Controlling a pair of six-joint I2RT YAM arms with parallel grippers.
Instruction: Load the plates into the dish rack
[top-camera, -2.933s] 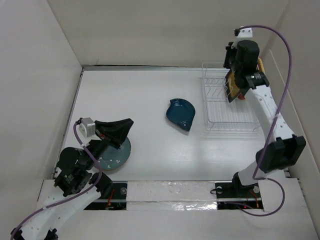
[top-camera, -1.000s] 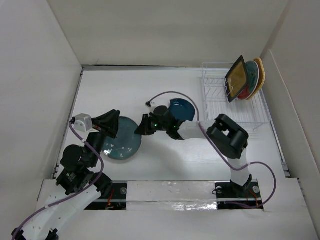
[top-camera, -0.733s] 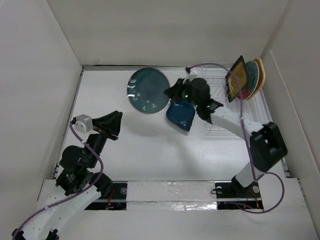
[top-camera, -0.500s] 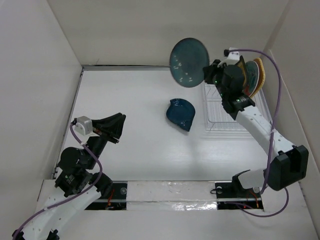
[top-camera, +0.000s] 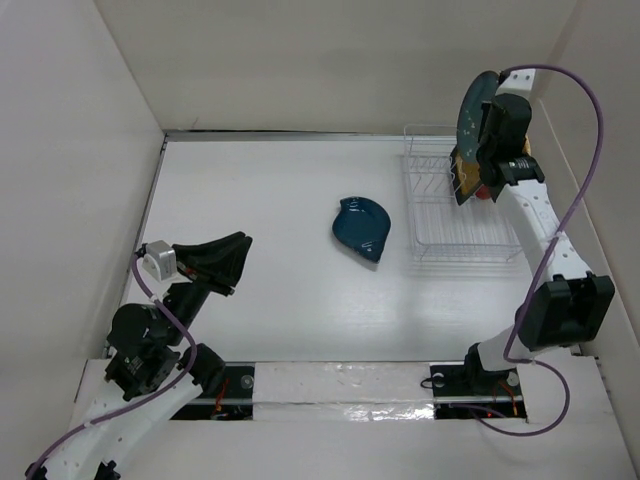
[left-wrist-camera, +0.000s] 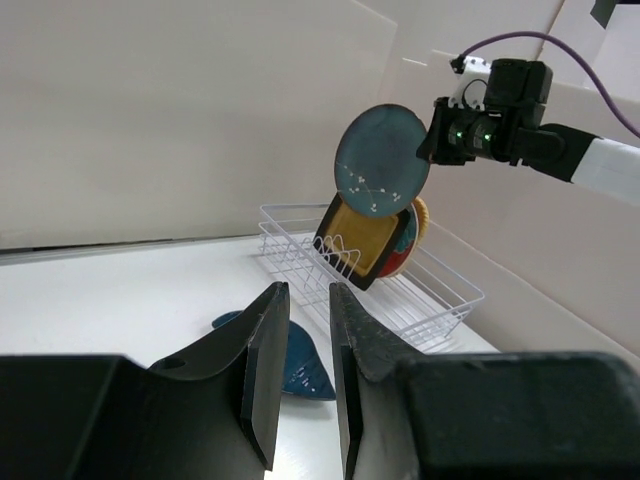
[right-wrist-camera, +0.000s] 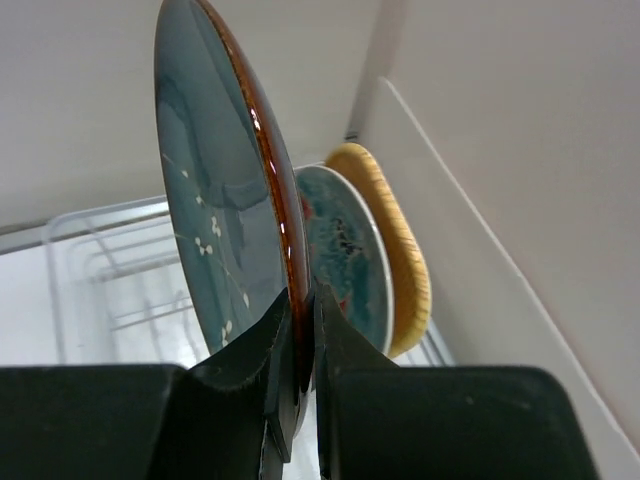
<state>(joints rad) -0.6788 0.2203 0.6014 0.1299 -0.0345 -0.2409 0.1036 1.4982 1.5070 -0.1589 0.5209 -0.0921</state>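
Right hand (right-wrist-camera: 303, 330) has the teal plate (right-wrist-camera: 215, 200) by the rim. Line it up over a free rack (top-camera: 450, 225) slot, lower slowly.

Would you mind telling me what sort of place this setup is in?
Likely a robotics lab test cell, not a kitchen: bare white walls enclose the table, two cabled arms are bolted at its near edge, and a wire dish rack holds plates.

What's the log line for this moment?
right tool: shut on grey-teal plate, above dish rack | left tool: open, empty | blue leaf plate: on table
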